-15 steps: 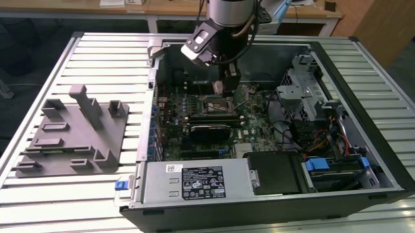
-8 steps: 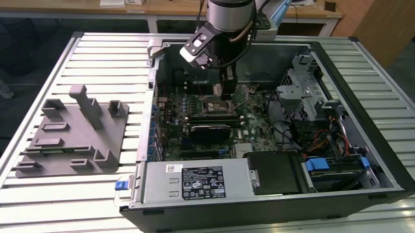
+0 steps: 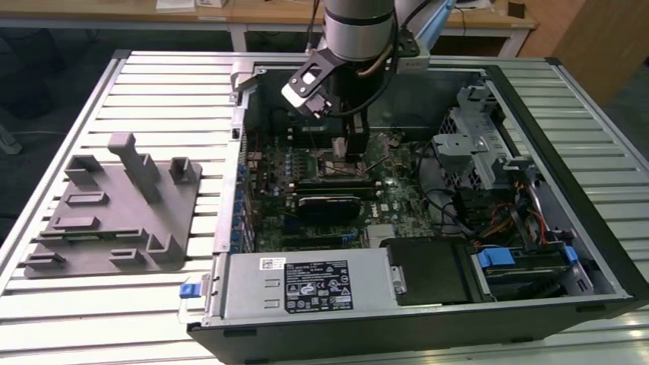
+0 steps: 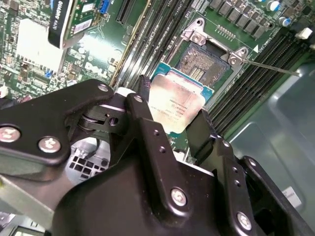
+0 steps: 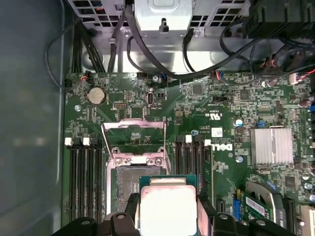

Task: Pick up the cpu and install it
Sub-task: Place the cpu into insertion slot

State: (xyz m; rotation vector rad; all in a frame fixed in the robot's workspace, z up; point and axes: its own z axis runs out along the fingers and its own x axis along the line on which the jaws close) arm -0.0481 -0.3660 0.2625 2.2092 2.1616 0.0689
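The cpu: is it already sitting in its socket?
No: in the second wrist view the gripper holds the cpu, and the contacts of the socket lie bare.

Silvery sq. cpu, green rim, held betw. jaws.

On the silver-grey metal power supply box sits a large black sticker crowded with white print, too fine to make out. The green circuit board bears white logo lettering, and faint dark print lines cross the silvery square cpu.
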